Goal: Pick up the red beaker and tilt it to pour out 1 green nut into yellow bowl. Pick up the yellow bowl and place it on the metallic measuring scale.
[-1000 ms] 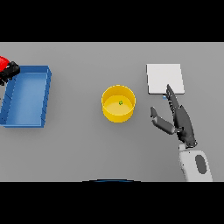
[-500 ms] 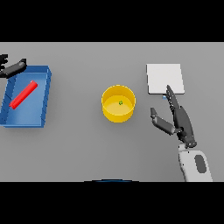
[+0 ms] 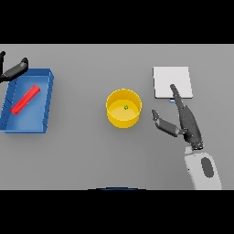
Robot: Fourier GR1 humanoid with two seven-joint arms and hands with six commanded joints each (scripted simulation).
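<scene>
Red beaker lies on its side, slanted, inside the blue tray at far left, w/ my left hand just past the tray's far corner, fingers loose, partly cut off by the frame edge. Yellow bowl sits mid-table w/ a tiny green nut inside; I see nothing btwn it and the metallic scale. Right hand is spread open, holding nothing, fingertip over the scale's near edge.

plain grey desk here. sitting right on it: a blue tray over on the left, a yellow bowl around the middle, and a flat metallic scale off to the right.
</scene>
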